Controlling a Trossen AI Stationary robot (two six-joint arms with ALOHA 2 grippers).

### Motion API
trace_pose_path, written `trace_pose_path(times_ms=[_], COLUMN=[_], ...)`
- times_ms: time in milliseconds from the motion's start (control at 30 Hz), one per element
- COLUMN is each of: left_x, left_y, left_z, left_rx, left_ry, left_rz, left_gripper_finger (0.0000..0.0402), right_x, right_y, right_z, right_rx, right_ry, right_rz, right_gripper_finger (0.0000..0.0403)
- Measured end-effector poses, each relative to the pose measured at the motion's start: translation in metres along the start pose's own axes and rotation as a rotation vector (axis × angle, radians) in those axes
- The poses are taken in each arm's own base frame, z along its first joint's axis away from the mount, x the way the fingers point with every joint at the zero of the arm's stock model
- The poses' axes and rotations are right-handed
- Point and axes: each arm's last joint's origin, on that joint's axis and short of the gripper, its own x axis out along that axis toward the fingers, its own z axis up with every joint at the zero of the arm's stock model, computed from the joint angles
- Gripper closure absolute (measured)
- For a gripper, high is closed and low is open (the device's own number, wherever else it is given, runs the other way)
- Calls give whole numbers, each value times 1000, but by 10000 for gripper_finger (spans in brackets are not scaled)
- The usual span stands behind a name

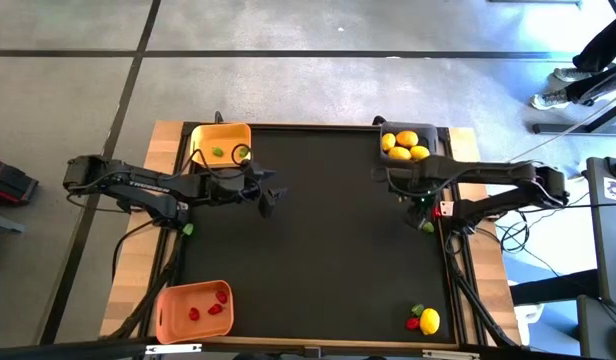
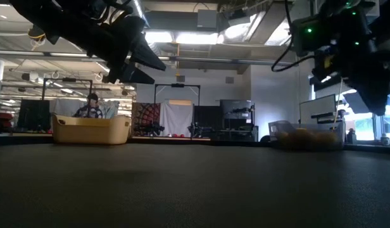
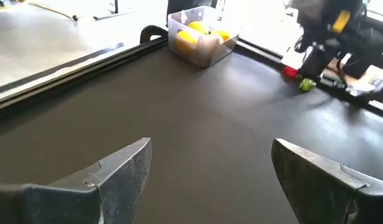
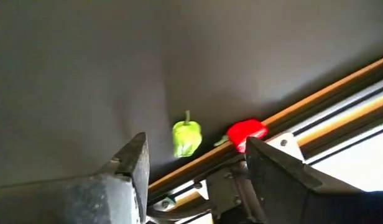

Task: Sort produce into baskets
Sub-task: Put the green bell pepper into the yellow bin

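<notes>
My left gripper hovers open and empty over the black mat, just right of the yellow basket, which holds small green pieces. My right gripper is open and empty above the mat's right side, in front of the grey basket of yellow lemons. In the right wrist view a green piece and a red piece lie on the mat against the right rail, just beyond my open fingers. The orange basket at the near left holds red pieces.
A yellow lemon, a red piece and a green piece lie together at the mat's near right corner. The mat's middle is bare. A raised rail borders the right edge. A person's legs show beyond the table.
</notes>
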Motion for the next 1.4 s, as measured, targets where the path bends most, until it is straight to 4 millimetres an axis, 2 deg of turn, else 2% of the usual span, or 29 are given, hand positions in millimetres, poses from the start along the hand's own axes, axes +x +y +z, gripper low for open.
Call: trace_pose_path(times_ms=[133, 433, 1067, 1267, 1400], left_x=[0, 0, 0, 0, 0], left_y=[-1, -2, -2, -2, -2], left_z=[3, 4, 4, 4, 4], left_rx=[-52, -56, -51, -28, -24], left_ry=[-27, -42, -42, -42, -42], left_rz=[-11, -18, -18, -17, -17], left_gripper_finger=[73, 73, 73, 73, 73], right_x=[13, 42, 79, 99, 107], right_y=[7, 13, 22, 20, 18], right_z=[-2, 7, 29, 23, 17], right_rx=[-10, -19, -11, -19, -14], right_ry=[56, 209, 386, 434, 457], right_rz=[30, -34, -104, -62, -47], right_gripper_finger=[201, 201, 201, 203, 234])
